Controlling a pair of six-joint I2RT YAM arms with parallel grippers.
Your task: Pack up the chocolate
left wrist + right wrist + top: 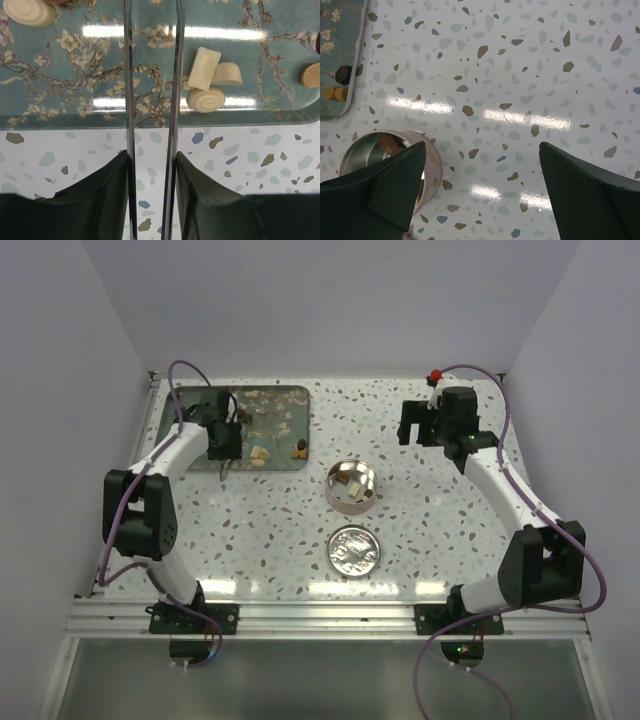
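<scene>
closest to the left wrist lens, the left arm's fingers (128,90) run up the view as two thin parallel blades, a narrow gap between them and nothing gripped. they reach over the near rim of the flowered tray (70,95). the nearest chocolate (205,82), three pale cream lumps touching one another, lies just right of the blades in that view, not between them. the oblong lump's long axis runs roughly along the fingers. the pick likely calls for a sideways shift to the right first. the right arm's fingers (390,185) hang wide apart over the worktop (520,75) beside the tin (351,487), well apart from the tray, so the left arm is nearer.
</scene>
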